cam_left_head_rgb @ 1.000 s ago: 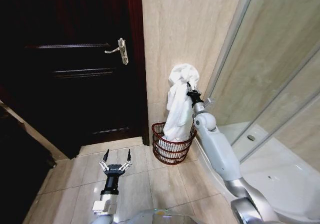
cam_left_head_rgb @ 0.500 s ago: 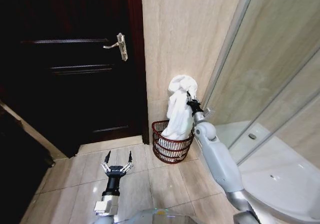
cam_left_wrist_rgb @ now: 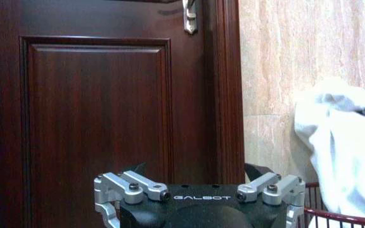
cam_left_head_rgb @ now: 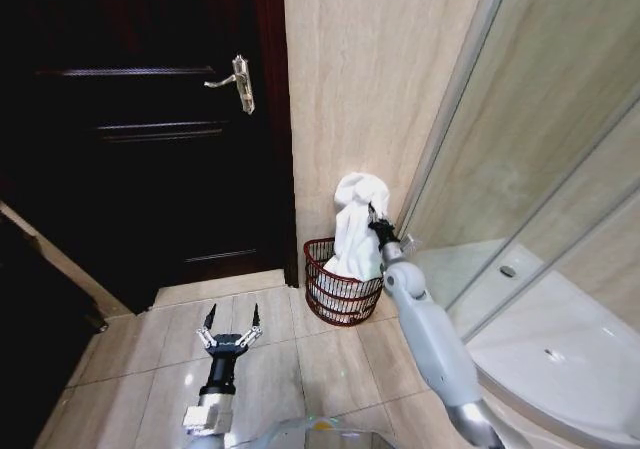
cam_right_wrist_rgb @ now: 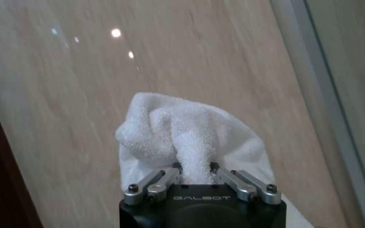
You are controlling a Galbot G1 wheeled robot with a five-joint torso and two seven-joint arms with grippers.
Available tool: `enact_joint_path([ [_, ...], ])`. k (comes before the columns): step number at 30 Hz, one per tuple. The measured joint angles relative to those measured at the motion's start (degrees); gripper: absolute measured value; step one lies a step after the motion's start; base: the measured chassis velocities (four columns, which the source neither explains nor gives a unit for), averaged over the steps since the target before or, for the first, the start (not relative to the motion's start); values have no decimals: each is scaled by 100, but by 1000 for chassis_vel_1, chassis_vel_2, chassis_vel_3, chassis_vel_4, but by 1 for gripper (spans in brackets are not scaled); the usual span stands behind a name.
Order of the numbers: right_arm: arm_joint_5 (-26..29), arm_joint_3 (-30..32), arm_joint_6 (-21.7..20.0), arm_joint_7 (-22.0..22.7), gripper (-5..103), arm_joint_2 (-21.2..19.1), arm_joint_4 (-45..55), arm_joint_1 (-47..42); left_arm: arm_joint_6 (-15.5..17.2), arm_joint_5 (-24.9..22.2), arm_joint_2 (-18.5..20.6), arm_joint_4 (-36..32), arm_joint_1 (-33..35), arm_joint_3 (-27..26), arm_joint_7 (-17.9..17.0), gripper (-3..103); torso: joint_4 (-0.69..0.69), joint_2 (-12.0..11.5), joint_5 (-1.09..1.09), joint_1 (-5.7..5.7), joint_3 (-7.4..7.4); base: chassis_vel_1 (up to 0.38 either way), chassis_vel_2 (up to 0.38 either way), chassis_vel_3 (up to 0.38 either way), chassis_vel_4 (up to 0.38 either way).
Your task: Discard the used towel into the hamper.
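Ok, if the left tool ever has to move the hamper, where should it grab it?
Probably the hamper's wavy top rim on the door-facing side, approached from above: the towel and right tool crowd the wall side, and the tapered openwork sides offer little to pinch. The left tool is open.

Hamper [cam_left_head_rgb: 340,291] on tiled floor [cam_left_head_rgb: 300,359]

We see the hamper [cam_left_head_rgb: 341,291] tucked into the corner where the beige wall [cam_left_head_rgb: 370,89] meets the dark door [cam_left_head_rgb: 140,159], with the glass shower screen [cam_left_head_rgb: 540,139] close on its right. The towel [cam_left_head_rgb: 357,227] held by our right gripper [cam_left_head_rgb: 374,215] fills the space above its rim. Open floor tiles [cam_left_head_rgb: 290,359] lie in front, where our left gripper [cam_left_head_rgb: 230,321] hovers spread.
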Motion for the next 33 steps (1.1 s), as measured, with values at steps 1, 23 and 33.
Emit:
enact_joint_path([
  [1, -10, 44, -137, 2, 16, -2, 44, -65, 3, -28, 33, -11, 3, -4, -1, 100, 0, 0, 0, 0, -1, 0, 0, 0, 0],
  [23, 700, 96, -3036, 229, 16, -260, 215, -75, -154, -582, 186, -69, 106, -642, 381, 100, 2, 35, -1, 14, 20, 0, 0, 0, 0],
  [33, 762, 51, -3448, 266, 16, -264, -477, 358, -341, -643, -26, -32, 353, -724, 414, 100, 2, 46, -1, 18, 27, 0, 0, 0, 0],
])
